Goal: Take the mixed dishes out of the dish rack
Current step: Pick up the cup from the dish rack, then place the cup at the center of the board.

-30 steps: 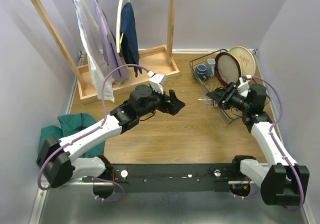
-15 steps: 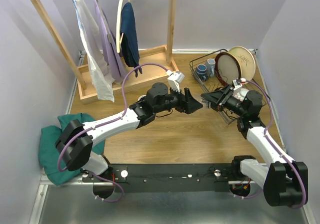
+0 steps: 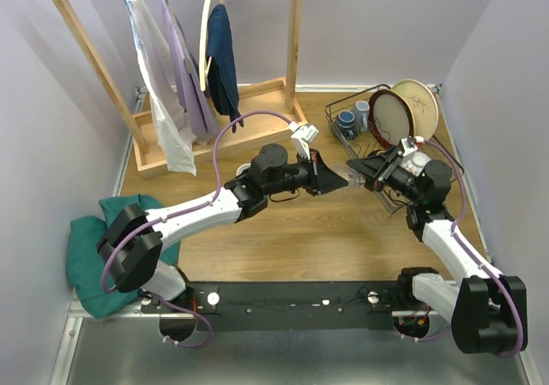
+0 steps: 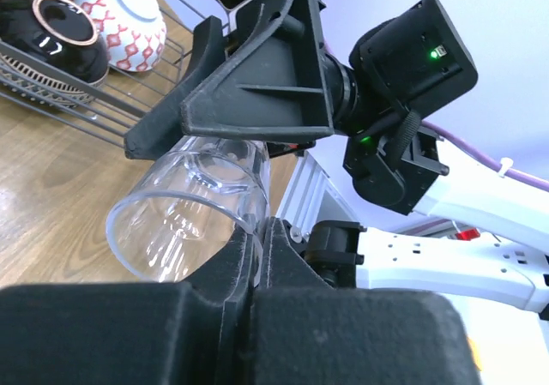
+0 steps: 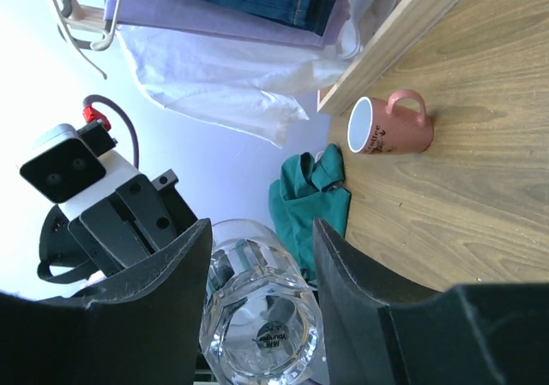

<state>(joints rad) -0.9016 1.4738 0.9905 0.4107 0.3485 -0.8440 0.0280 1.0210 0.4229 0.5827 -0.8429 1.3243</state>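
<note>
**Glass Held Between Two Arms Beside the Rack**

The clear glass hangs sideways in mid-air, just off the dish rack in the table's far right corner. The right gripper clamps its base end between both fingers. The left gripper, narrowed to a slit, pinches the wall at the rim. Two large plates stand in the rack.

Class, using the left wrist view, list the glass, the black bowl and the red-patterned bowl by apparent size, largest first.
Largest: glass, though it is nearest the camera, which inflates it.
Then black bowl and patterned bowl: they look alike, so they are not ranked.
</note>
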